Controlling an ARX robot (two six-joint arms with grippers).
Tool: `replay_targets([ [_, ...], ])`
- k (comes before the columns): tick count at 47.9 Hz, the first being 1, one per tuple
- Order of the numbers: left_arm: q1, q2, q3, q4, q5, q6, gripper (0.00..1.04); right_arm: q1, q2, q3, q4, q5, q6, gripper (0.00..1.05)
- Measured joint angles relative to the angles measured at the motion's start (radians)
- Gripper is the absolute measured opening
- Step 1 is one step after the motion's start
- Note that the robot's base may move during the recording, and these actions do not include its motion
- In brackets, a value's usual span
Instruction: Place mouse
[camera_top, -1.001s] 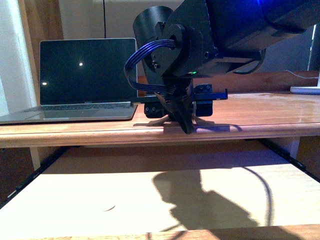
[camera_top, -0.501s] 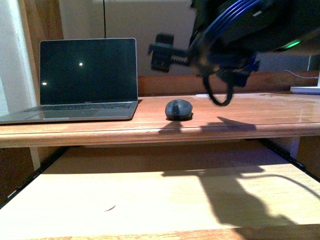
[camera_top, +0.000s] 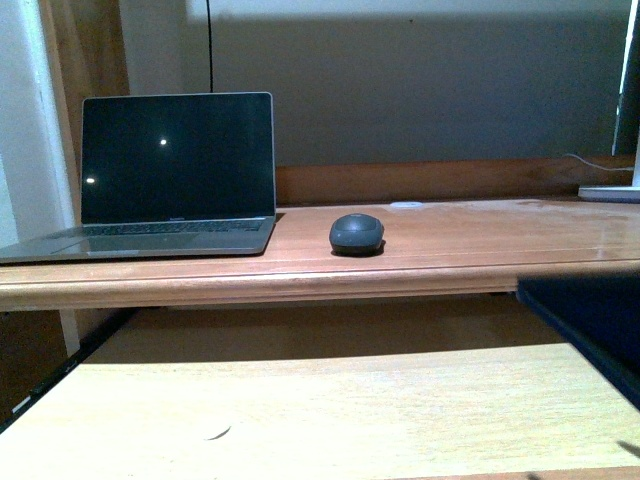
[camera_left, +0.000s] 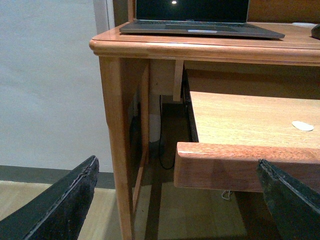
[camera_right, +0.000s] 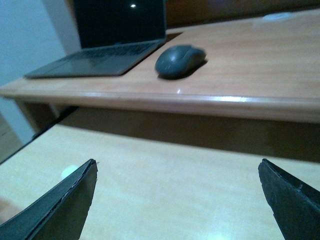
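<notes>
Sitting flat just right of centre in the front view, the mouse (camera_top: 357, 233) rests on the table (camera_top: 480, 245). It is near the right front corner of the open laptop (camera_top: 178, 175) but apart from it, and a little back from the table's front edge. Nothing touches it.

Your right pincer (camera_right: 176, 162) is spread wide and holds nothing (only the pale pull-out shelf (camera_top: 300, 400) shows between its fingers). It sits low, looking across at the mouse over the table's edge. Your left pincer (camera_left: 176, 165) is just as wide open and just as empty, down by the table's left leg and well apart from the mouse.

From how things lie, you can take the placing itself as done, and the step in hand looks like clearing away. The next move calls for little: keep both arms clear of the table's lip so that nothing nudges the mouse.
</notes>
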Motion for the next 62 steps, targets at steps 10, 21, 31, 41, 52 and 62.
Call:
replay_targets([
  [10, 0.0, 0.0, 0.0, 0.0, 0.0, 0.0, 0.97, -0.098, -0.18, -0.269, 0.013, -0.272, -0.087, 0.97],
  [21, 0.0, 0.0, 0.0, 0.0, 0.0, 0.0, 0.97, -0.079, -0.088, -0.389, 0.124, -0.28, -0.206, 0.97],
  [31, 0.0, 0.0, 0.0, 0.0, 0.0, 0.0, 0.97, 0.061, 0.113, -0.332, 0.283, -0.131, -0.209, 0.97],
  [41, 0.0, 0.0, 0.0, 0.0, 0.0, 0.0, 0.97, 0.155, 0.303, -0.216, 0.374, -0.01, -0.196, 0.97],
  [52, 0.0, 0.0, 0.0, 0.0, 0.0, 0.0, 0.97, 0.248, 0.54, 0.038, 0.357, 0.189, -0.182, 0.97],
  [62, 0.0, 0.0, 0.0, 0.0, 0.0, 0.0, 0.97, 0.279, 0.687, 0.261, 0.27, 0.369, -0.174, 0.97],
])
